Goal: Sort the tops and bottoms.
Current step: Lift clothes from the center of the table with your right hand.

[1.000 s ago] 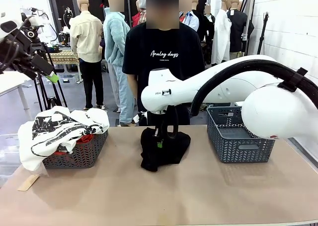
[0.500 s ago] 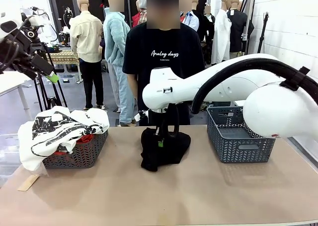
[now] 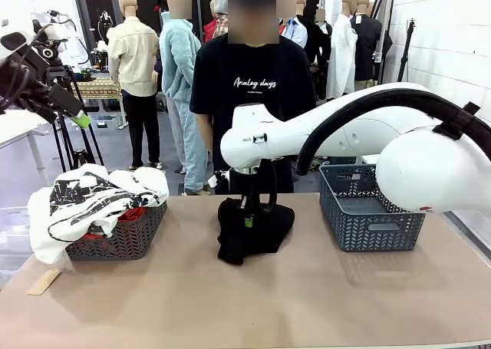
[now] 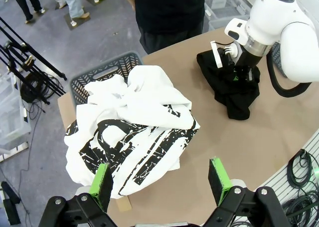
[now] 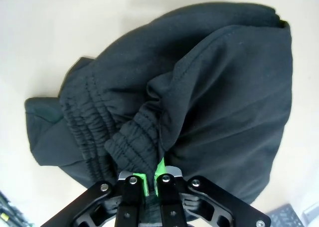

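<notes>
Right under the right hand [image 5: 152,179], in the middle of the desk [image 3: 253,303], lie the black bottoms [image 3: 252,228]. That hand is pinched tight on their bunched waistband. An empty-looking grey basket [image 3: 370,209] sits off to that arm's own side, so it is the near one. Far off, the left hand [image 4: 162,179] hangs wide open over the white top [image 4: 132,129], holding nothing.

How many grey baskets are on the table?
2: one basket at the table's left, heaped with a white shirt, and one basket at the right, beside the black garment.
</notes>
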Controlling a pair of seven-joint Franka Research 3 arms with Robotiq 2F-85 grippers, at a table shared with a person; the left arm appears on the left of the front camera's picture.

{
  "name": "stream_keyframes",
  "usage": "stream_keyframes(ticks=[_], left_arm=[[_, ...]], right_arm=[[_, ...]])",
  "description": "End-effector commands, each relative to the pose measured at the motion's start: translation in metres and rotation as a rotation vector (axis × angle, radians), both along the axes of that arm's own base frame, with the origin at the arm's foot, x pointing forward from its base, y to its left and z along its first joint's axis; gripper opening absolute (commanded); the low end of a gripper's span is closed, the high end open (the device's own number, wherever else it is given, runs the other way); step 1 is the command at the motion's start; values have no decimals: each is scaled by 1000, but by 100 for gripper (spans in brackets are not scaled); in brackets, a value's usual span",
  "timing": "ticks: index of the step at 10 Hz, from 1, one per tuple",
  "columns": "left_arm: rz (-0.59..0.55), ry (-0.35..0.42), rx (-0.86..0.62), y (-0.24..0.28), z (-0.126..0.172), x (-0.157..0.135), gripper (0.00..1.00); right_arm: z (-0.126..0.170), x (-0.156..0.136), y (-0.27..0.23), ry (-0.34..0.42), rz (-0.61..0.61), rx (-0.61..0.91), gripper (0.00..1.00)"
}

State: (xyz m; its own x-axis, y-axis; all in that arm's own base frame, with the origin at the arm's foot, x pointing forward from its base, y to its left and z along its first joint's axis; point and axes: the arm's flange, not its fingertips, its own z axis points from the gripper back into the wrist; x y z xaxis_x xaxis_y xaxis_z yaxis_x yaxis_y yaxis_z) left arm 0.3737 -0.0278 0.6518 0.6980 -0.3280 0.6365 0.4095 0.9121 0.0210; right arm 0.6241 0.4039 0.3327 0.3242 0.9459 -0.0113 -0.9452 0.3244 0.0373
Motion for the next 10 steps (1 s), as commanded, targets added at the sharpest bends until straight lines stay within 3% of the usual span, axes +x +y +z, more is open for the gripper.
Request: stream_keyframes(ticks=[1, 3, 6, 8, 10], left_arm=[[11, -11, 4, 1, 0, 0, 100], [11, -11, 4, 1, 0, 0, 100], [11, -11, 4, 1, 0, 0, 100], [11, -11, 4, 1, 0, 0, 100], [11, -11, 4, 1, 0, 0, 100]], right_arm=[[27, -7, -2, -117, -56, -129, 0], [96, -18, -29, -264, -135, -172, 0], [171, -33, -60, -244, -45, -64, 0], [216, -46, -85, -304, -51, 48, 0], [240, -54, -90, -349, -10, 168, 0]])
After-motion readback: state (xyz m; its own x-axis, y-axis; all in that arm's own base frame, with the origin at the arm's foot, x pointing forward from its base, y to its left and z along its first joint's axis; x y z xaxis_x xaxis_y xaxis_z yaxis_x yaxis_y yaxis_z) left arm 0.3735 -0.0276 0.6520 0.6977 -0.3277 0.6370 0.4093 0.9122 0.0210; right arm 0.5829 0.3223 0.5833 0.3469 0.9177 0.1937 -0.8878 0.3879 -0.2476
